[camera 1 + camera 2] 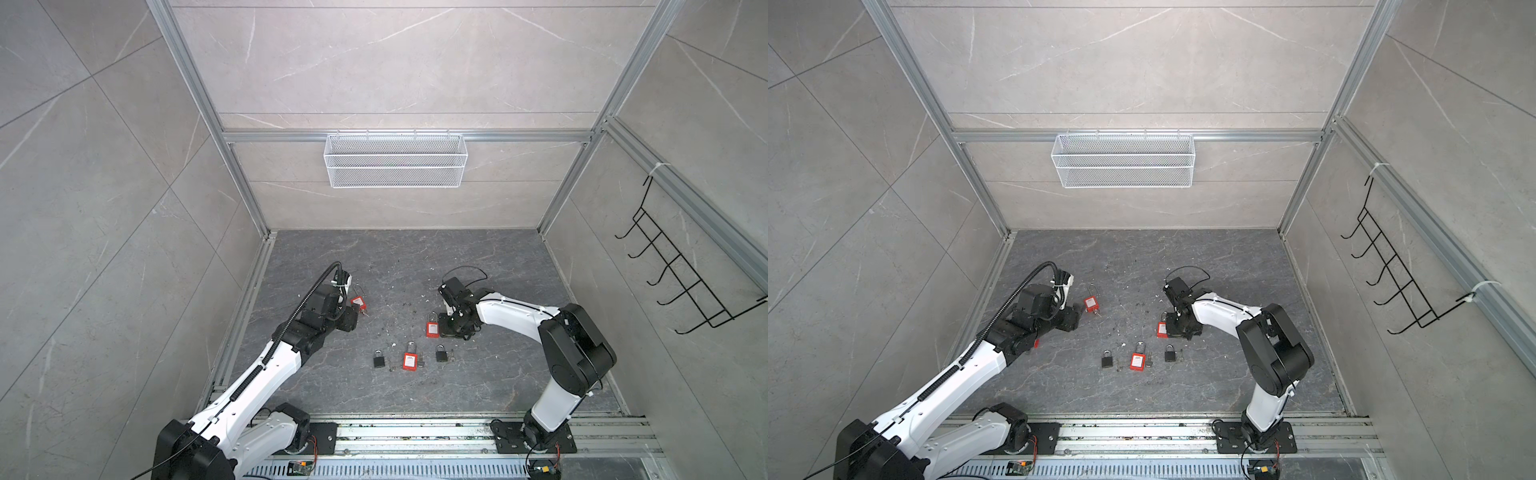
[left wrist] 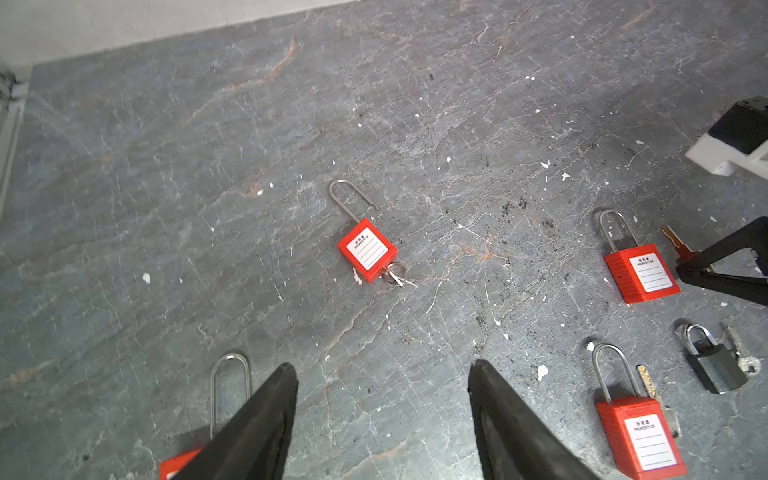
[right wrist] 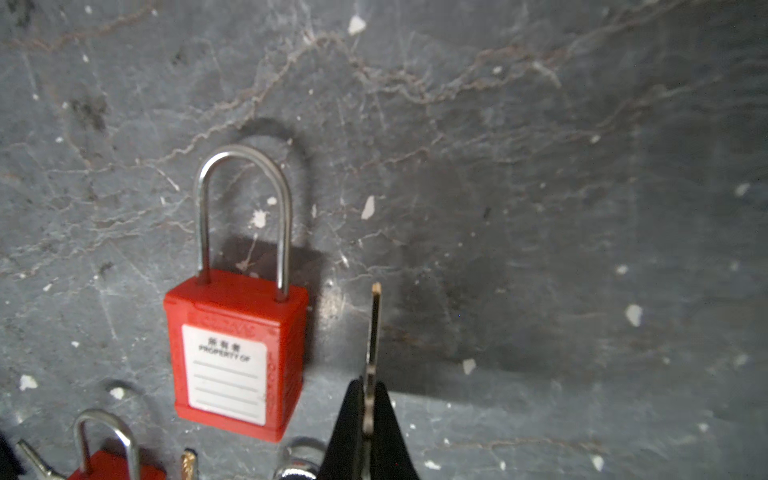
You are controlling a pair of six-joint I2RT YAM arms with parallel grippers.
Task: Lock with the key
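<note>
We count four red padlocks (image 1: 1136, 360) and two black padlocks (image 1: 1107, 359) on the bench (image 1: 1225, 374), one red half hidden under the left arm (image 1: 967, 365). Left gripper (image 2: 381, 365) jaws gape, empty; right gripper (image 3: 366, 386) jaws pinch the key (image 3: 375, 328) beside a red padlock (image 3: 237, 357).

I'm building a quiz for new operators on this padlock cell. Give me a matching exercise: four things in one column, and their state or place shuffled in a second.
Things
1. left gripper
2. right gripper
3. red padlock ahead of the left gripper
4. wire basket

States or places
A. hangs on the back wall
B. shut on a key
C. open, holding nothing
D. shackle sprung open

Pairs: 1-C, 2-B, 3-D, 4-A.
</note>
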